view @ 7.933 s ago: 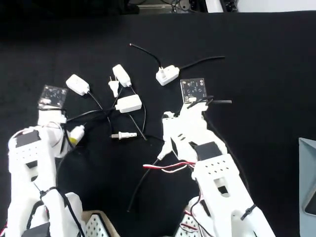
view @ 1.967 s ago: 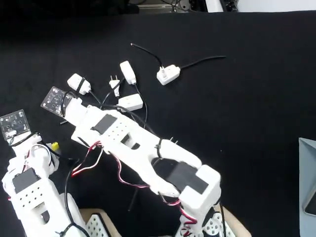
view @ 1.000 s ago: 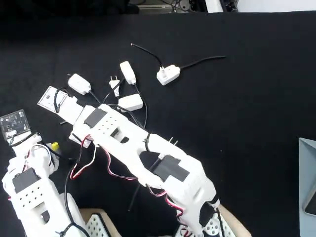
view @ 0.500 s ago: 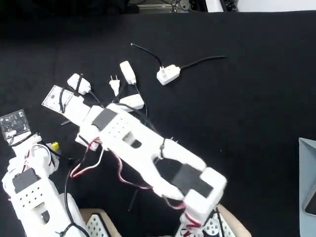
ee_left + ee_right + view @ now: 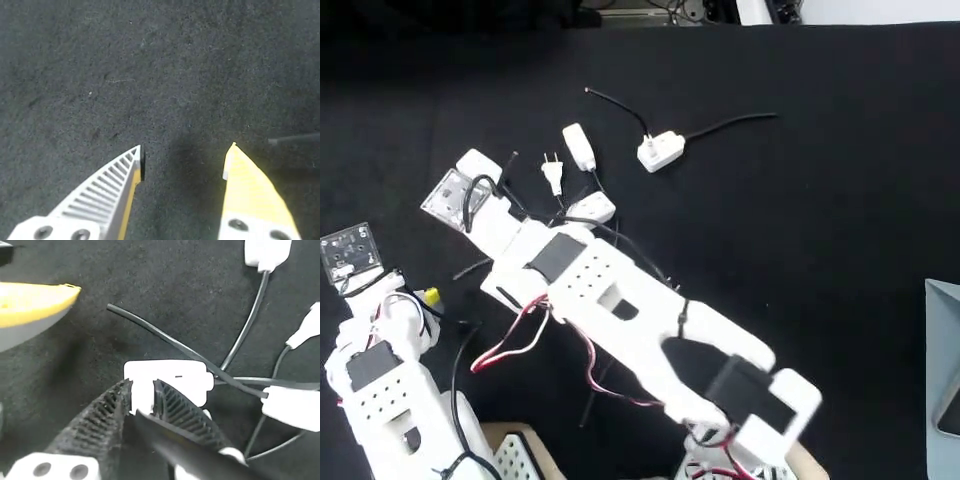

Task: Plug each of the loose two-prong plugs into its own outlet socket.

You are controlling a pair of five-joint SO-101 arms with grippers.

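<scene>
My right gripper (image 5: pixel 142 392) is shut on a white outlet block (image 5: pixel 167 380), its black fingers (image 5: pixel 107 415) pinching the block's near edge. In the high view that arm stretches diagonally across the black table, and its gripper (image 5: pixel 485 180) is short of the block (image 5: pixel 475 163) at the far left. A loose two-prong plug (image 5: pixel 553 175) lies just right of it, with more white blocks (image 5: pixel 579 146) (image 5: pixel 590 208) (image 5: pixel 660 151) and black cords around. My left gripper (image 5: pixel 182 160) hangs open over bare cloth, low at the left (image 5: pixel 425 298).
Black cords (image 5: pixel 165 340) cross over the held block, and others trail toward the table's middle (image 5: pixel 620 240). More white pieces (image 5: pixel 267 252) (image 5: pixel 292 407) lie close to the right gripper. A yellow fingertip (image 5: pixel 35 302) shows nearby. A grey box (image 5: pixel 945 370) stands at the right edge.
Over the last seconds the right arm swung from the middle across toward the far-left block; in the last half second its elbow shifted right. The left arm shifted a little to the left.
</scene>
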